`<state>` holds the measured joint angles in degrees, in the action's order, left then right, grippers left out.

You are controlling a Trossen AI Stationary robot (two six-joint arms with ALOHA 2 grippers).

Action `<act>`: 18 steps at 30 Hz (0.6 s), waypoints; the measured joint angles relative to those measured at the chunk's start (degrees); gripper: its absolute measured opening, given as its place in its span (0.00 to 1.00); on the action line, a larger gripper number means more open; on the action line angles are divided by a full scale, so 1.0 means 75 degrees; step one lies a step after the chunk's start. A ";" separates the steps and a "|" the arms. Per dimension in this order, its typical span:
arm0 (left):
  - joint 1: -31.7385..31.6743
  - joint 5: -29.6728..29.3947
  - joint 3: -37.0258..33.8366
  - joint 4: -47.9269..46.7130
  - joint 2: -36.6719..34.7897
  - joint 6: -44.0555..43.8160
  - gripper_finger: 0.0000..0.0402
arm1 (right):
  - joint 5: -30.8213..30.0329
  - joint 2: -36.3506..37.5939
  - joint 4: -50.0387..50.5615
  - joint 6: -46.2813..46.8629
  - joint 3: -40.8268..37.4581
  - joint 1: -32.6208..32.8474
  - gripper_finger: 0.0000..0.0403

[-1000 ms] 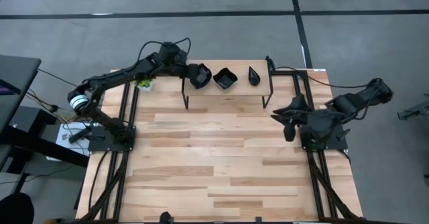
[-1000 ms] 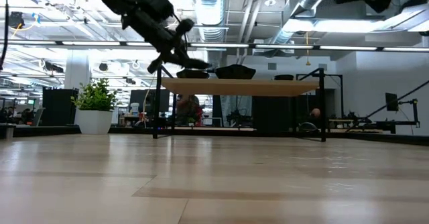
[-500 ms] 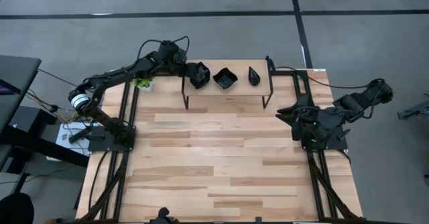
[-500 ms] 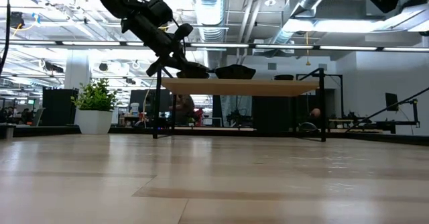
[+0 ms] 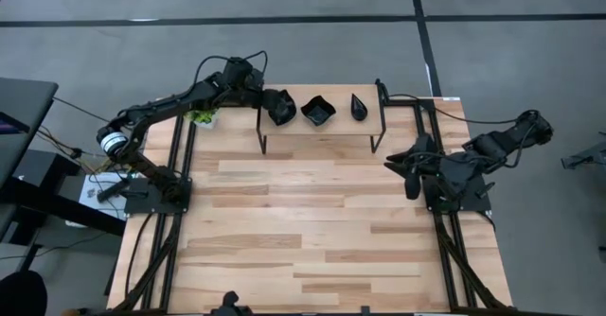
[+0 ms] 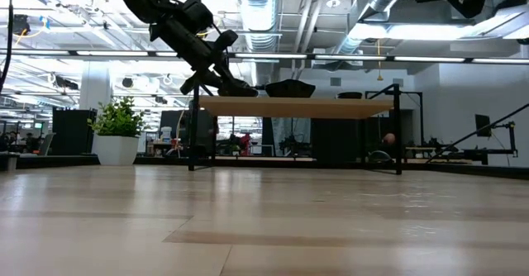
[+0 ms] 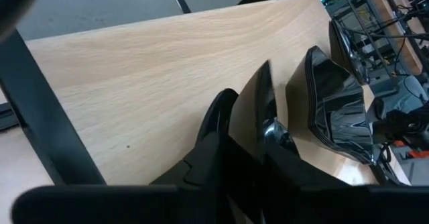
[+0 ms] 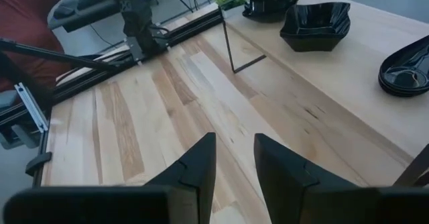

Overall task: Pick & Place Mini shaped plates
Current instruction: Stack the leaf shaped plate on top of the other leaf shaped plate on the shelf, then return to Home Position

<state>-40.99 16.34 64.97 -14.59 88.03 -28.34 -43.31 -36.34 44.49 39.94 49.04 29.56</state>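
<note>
Three mini shaped plates (image 5: 318, 111) on shelf (image 5: 322, 127) at 12 o'clock — left end effector (image 5: 281, 107) fingers straddle leftmost plate's (image 7: 251, 110) rim, grip unclear; right end effector (image 8: 234, 158) at 3 o'clock, fingers apart.

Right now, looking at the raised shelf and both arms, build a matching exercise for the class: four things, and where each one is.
Things:
1. wavy-edged square plate
2. teardrop-shaped plate
3. left end effector
4. right end effector

Places:
A. over the table's right side, off the shelf
B. shelf, right
C. shelf, middle
D. shelf's left end, at a third plate

Pairs: 1-C, 2-B, 3-D, 4-A
</note>
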 joint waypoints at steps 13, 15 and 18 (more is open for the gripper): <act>-0.0147 -0.0181 0.0000 0.0127 -0.0107 0.0159 0.28 | -0.0003 0.0003 -0.0114 0.0006 0.0000 0.0000 0.24; -0.0203 -0.0291 0.0000 0.0149 -0.0205 0.0199 0.28 | -0.0003 0.0003 -0.0113 0.0009 0.0000 0.0000 0.24; -0.0301 -0.0379 0.0000 0.0229 -0.0525 0.0149 0.28 | -0.0003 0.0003 -0.0115 0.0010 0.0000 0.0000 0.24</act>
<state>-43.25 13.50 64.97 -12.87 84.09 -27.22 -43.33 -36.32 43.62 40.02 49.04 29.56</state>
